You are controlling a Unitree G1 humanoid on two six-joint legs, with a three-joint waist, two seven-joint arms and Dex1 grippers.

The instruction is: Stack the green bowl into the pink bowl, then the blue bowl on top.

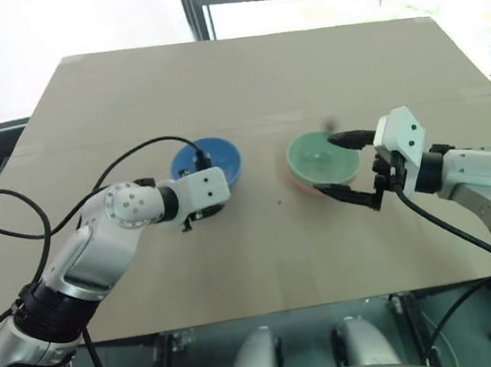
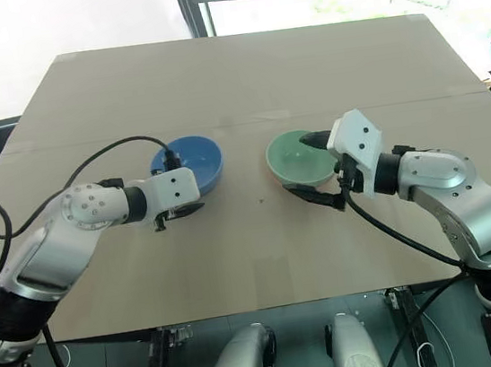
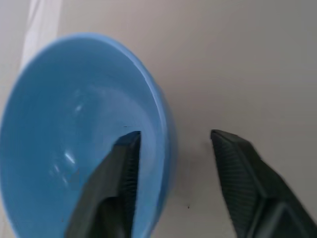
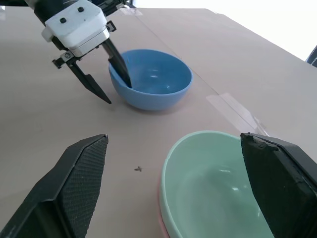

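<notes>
**A:** What lies at the left of the table (image 1: 240, 75)?

**B:** The left claw (image 4: 104, 74) and the blue bowl (image 2: 190, 160). The claw straddles the bowl's near wall: one finger (image 3: 119, 173) sits inside the bowl, the other (image 3: 242, 173) outside it, above the bare tabletop. The fingers stand apart with the rim between them; they do not yet press on the wall from both sides. The bowl sits upright on the table.

**A:** And at the middle?

**B:** Bare tan surface separates the blue bowl from the other two bowls; they are near each other but not touching. A small dark speck (image 4: 138, 169) marks the table between them.

**A:** What is shown at the right?

**B:** The green bowl (image 1: 322, 157) rests upright, nested inside the pink bowl (image 4: 161, 208), of which a thin salmon edge shows beneath the green rim. The right claw (image 2: 316, 170) is spread wide, one finger at the far side of the stacked pair and one at the near side, flanking them without closing on either.
</notes>
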